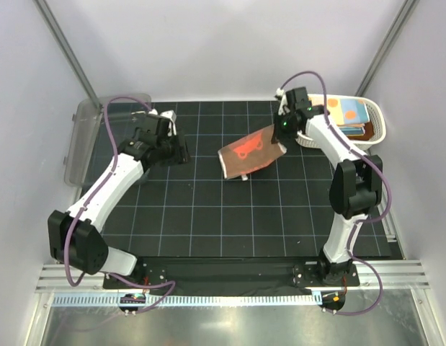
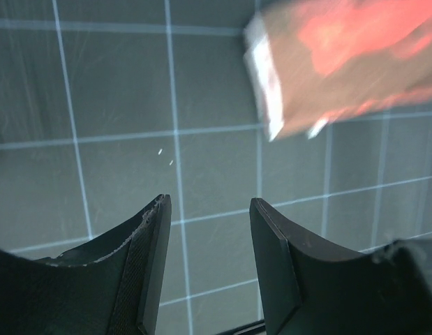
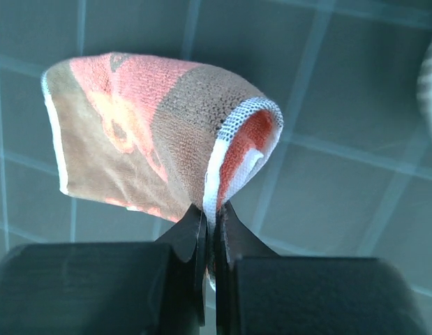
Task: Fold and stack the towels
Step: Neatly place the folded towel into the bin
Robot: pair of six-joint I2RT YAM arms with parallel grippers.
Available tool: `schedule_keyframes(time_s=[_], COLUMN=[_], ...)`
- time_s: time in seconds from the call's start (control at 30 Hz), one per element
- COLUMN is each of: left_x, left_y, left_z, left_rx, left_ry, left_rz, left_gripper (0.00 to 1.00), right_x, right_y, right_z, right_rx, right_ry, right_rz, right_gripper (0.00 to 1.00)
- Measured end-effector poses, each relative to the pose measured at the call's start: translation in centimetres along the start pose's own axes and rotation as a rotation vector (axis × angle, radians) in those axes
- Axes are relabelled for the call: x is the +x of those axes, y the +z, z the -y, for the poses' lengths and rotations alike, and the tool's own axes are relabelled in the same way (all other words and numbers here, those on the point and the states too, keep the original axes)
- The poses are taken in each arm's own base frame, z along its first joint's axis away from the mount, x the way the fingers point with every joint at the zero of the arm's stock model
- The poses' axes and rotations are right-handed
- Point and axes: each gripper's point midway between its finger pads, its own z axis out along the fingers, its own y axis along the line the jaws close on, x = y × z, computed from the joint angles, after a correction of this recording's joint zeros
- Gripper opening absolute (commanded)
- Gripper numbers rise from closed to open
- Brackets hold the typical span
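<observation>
Pinches coral-red bear towel by its white hem, right end effector fully closed, cloth hanging over mid-bench. Holds left end effector parted, empty, nearby. Looks soft, light, limp: best taken at opposite corner.

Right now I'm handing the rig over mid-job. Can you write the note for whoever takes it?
Right gripper: shut on one edge of the red-brown towel, which hangs curled over the middle of the mat. I cannot tell whether its far edge touches down.
Left gripper: open and empty, over bare mat to the left of that towel.
Other towels: in the basket at back right, with a dotted one on top.
Done: nothing folded or stacked on the mat yet.
Left: lay this towel flat and fold it, then probably fold the rest and stack them.
</observation>
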Motion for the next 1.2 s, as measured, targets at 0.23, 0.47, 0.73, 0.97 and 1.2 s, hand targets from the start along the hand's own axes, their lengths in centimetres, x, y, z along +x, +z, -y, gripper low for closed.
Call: schedule_keyframes(time_s=[0.23, 0.47, 0.73, 0.97, 1.2], left_x=[2.5, 3.3, 4.0, 4.3, 4.4], left_y=[1.8, 2.9, 3.7, 3.6, 3.5], left_z=[-1.4, -1.5, -1.6, -0.9, -0.7], left_rx=[-0.045, -0.034, -0.017, 0.021, 0.035], left_ry=[0.019, 0.016, 0.005, 0.002, 0.001], left_rz=[-0.101, -0.151, -0.193, -0.209, -0.215], left_gripper=[0.53, 0.53, 0.53, 0.52, 0.52], right_x=[-8.7, -12.2, -11.9, -12.8, -14.0], right_y=[-1.5, -1.6, -3.7, -5.6, -6.2], right_z=[7.8, 14.7, 22.3, 27.0, 27.8], right_rx=[0.097, 0.167, 0.241, 0.286, 0.303], right_ry=[0.012, 0.025, 0.106, 0.132, 0.115], right_rz=[0.098, 0.128, 0.157, 0.241, 0.291], right_gripper=[0.01, 0.01, 0.01, 0.01, 0.01])
